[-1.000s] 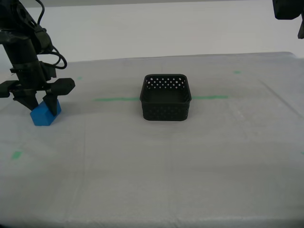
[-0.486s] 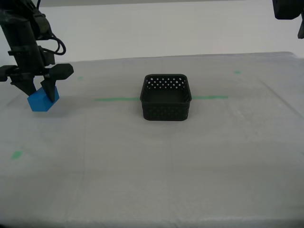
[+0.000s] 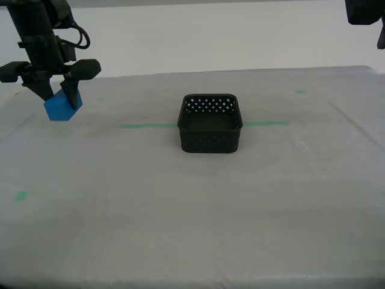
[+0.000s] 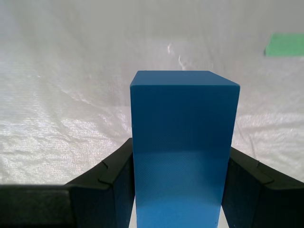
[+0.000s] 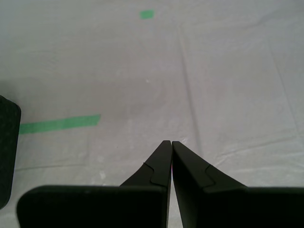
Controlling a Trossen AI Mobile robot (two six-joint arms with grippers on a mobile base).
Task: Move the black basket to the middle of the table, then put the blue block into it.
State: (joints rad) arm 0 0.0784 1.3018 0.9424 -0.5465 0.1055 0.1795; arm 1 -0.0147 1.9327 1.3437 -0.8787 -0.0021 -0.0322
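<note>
The blue block [image 4: 183, 152] is a plain, bright blue with unmarked faces, clamped between the matte black fingers [image 4: 107, 187] of my second gripper [image 3: 56, 96]. The black basket [image 3: 210, 123] is solid black, its walls dotted with rows of small round holes, and it stands on the table [image 3: 180, 211], whose sheeting is pale grey-white and faintly creased. Ahead of the closed black tips of my first gripper [image 5: 170, 144], that sheeting carries a green tape line [image 5: 59, 124] and, farther off, a small green tape bit [image 5: 147, 14].
</note>
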